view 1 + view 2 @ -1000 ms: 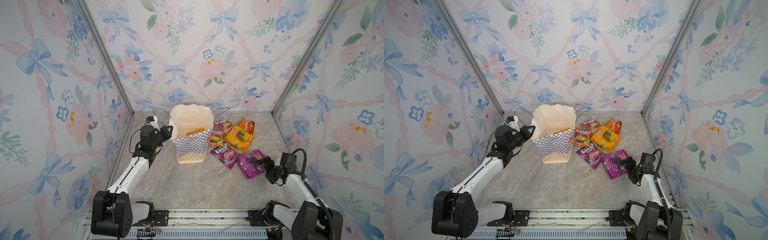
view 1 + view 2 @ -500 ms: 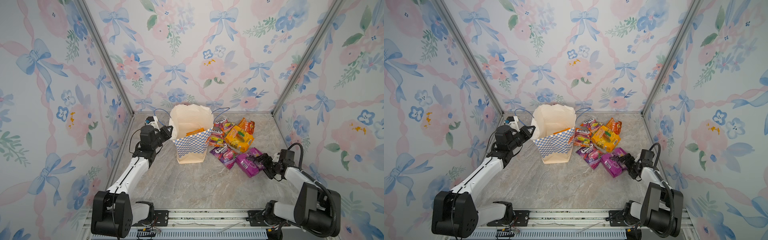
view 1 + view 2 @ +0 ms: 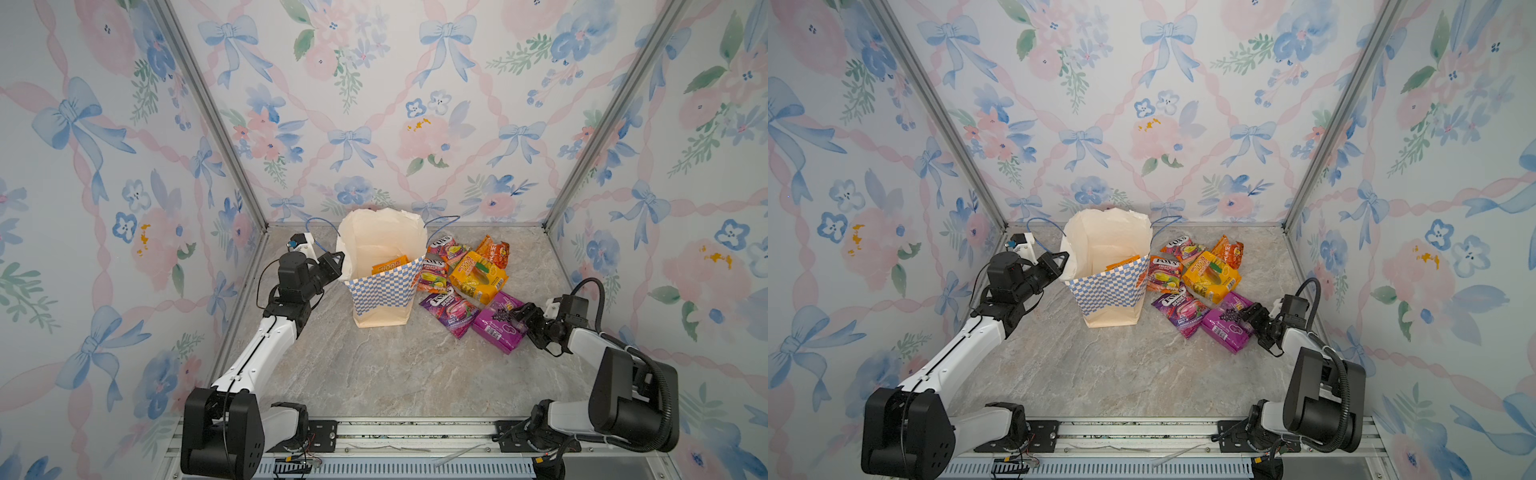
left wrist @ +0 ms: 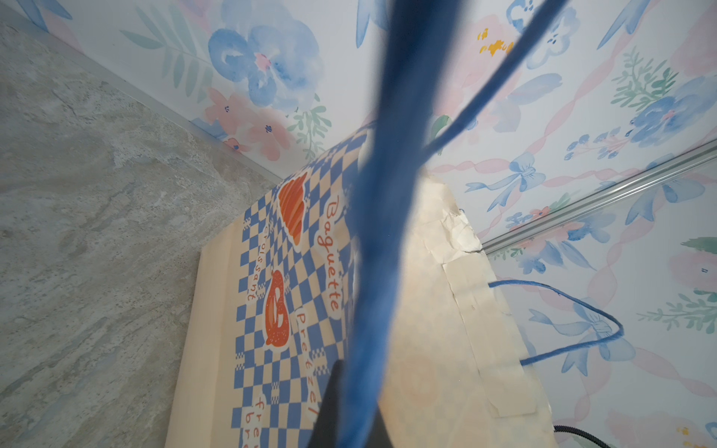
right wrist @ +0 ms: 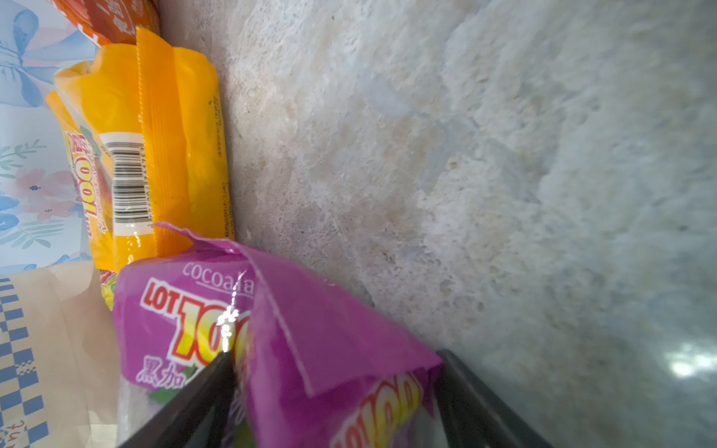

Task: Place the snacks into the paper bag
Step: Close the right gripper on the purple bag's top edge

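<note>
My left fingers are closed on the paper bag at its left rim, and in the left wrist view the blue cord handle runs right into them. The bag stands upright at far centre of the surface, mouth open, with one orange pack inside. My right fingers are spread open, one each side of the magenta grape pack. That pack lies on the surface at the near right end of the snack pile, touching the purple FOX'S bag and beside the yellow pack. The step in hand, as I judge it, is grabbing the magenta pack. To do it well I get both fingers past the crinkled edge before squeezing and pinch the body, not the seal flap, since the glossy film likely slips. I lift straight up so the neighbours don't drag. The left hold should steady the bag's mouth for the drop.
</note>
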You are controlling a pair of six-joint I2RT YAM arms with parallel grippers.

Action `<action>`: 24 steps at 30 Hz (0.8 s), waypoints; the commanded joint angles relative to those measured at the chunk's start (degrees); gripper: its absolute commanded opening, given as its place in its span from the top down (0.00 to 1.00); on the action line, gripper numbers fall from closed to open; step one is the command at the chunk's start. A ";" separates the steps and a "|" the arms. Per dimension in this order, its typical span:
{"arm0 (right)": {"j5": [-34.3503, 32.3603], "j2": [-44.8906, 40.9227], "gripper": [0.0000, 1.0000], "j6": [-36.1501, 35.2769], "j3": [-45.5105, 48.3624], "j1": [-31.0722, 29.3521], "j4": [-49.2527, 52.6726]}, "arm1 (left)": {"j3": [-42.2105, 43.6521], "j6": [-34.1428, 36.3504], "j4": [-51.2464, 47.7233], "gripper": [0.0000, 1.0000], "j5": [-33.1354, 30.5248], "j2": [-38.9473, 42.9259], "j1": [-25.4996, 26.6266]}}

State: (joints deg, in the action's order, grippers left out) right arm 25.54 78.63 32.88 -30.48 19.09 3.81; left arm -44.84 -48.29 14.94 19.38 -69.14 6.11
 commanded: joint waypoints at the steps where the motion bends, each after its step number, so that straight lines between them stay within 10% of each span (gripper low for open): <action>1: 0.59 0.17 0.11 -1.07 2.18 0.07 5.72 | 0.72 0.30 0.09 1.00 -0.39 0.67 -0.48; 16: 1.63 -11.78 0.03 2.53 3.00 -1.61 17.59 | 0.13 0.28 0.09 1.00 0.18 -0.45 -0.49; 24: 0.54 -4.98 0.03 5.66 2.14 -4.91 11.26 | 0.16 0.27 0.10 1.00 0.56 -0.24 -0.48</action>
State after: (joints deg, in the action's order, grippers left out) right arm 27.33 70.74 36.91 -28.42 15.64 15.51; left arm -44.84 -48.29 14.98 19.59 -69.71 6.09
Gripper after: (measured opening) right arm 0.966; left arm 0.048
